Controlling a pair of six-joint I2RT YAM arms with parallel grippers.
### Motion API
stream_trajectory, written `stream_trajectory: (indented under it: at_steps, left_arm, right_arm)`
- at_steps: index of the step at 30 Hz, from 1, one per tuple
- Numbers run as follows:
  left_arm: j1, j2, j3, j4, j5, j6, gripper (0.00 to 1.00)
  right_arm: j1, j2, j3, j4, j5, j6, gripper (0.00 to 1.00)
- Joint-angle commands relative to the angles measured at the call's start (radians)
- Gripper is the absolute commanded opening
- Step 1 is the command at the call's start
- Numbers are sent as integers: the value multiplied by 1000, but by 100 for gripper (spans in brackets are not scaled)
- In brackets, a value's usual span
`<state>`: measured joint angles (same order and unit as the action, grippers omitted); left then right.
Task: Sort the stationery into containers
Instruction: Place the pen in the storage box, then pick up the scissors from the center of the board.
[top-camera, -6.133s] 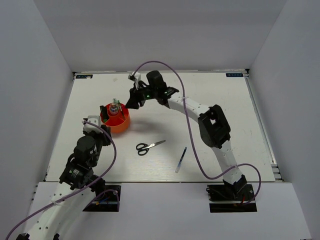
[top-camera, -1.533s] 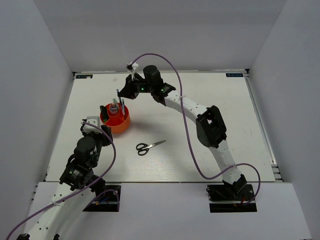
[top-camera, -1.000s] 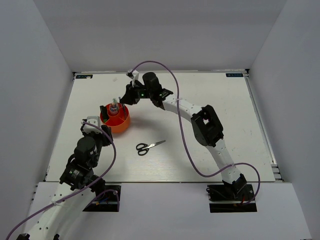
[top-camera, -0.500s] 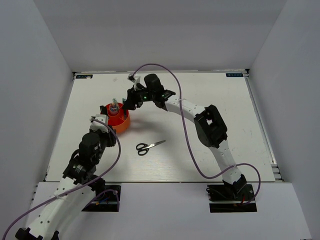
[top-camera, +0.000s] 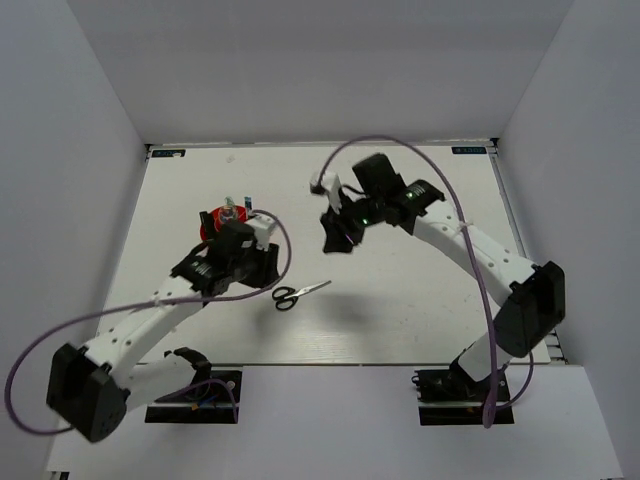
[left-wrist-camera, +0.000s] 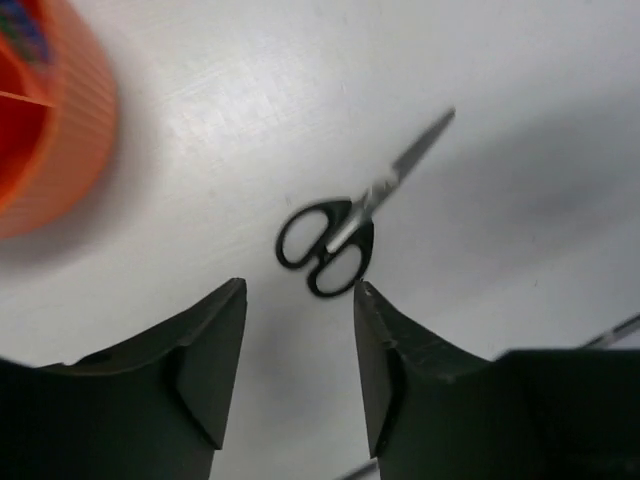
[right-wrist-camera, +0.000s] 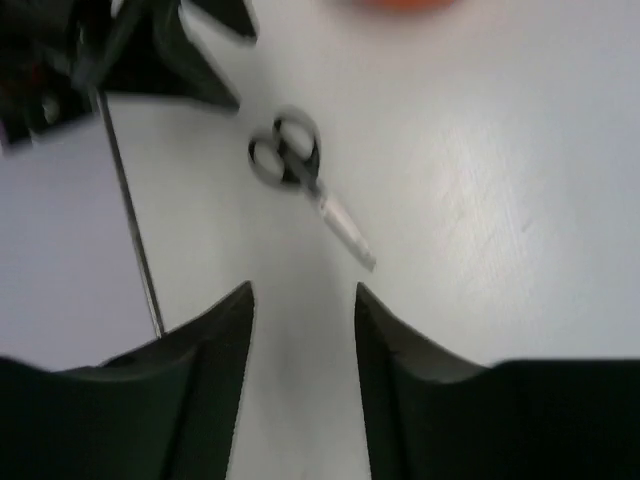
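Near edge, mid-table: scissors lying flat. My left tool hangs over them, about half open, empty (handles sit low, so a pinch may skid off). Farther in, my right tool is also spread and empty; if both go for them, they could clash. Cup sits beyond, toward the left edge.

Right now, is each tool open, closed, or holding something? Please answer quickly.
The left tool is open and empty; the scissors lie just ahead of it.
The right tool is open and empty.
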<state>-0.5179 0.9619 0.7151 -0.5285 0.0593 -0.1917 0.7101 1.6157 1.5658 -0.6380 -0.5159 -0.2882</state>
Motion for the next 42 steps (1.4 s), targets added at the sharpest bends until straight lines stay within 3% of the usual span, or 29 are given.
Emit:
stream_trajectory:
  at_steps: [1,2,3,5,8,11,12,13,16,18,19,25,28,31,42]
  left_arm:
    - [-118,180,139,-131,-33,-3,59]
    - [-148,214,168,-177,-54,-5,59]
    - [-154,250,223,-215,-76,-3,55]
    - [-156,383,296,-267,-69,1,38]
    - [-136,495,375,-313,-61,-2,27]
    - [-134,544,399,-329,-61,-20,30]
    - [-134,549,399,-329,-61,-28,30]
    - [-134,549,399,-341,-62,-40,33]
    - [-143,538,368,-330,-65,-72,38]
    - [-159,520,319,-315,-65,-101,35]
    - [-162,506,307,-308,-67,-109,33]
    - [-201,452,207,-222,-122,-147,15]
    - [-215,431,164,-179,-150,-144,17]
    - [-217,394,113,-137,-199,-167,39]
    - [-217,210,-101,110,-266,-386,35]
  right_arm:
    - [-26,-40,-213,-296,-15,-167,48]
    - [-27,-87,-255,-287,-30,-166,32]
    - [-34,-136,-295,-249,-57,-157,0]
    - [-47,-244,-446,-165,-116,-134,0]
    - [-76,-379,-599,-91,-140,-98,0]
    - [-101,-488,-671,-29,-86,-108,0]
    - [-107,-503,-699,-14,-79,-100,6]
    - [-112,-522,-723,12,-90,-98,20]
    - [-129,-530,-734,14,-92,-101,27]
    - [-132,-516,-721,-6,-104,-101,17]
    - [-136,-514,-721,-8,-108,-100,6]
    - [-139,-504,-730,-5,-138,-101,5]
    - [-144,-497,-730,-5,-134,-103,5]
    - [-144,-490,-734,-2,-133,-101,5]
    - [-143,-455,-734,1,-125,-103,5]
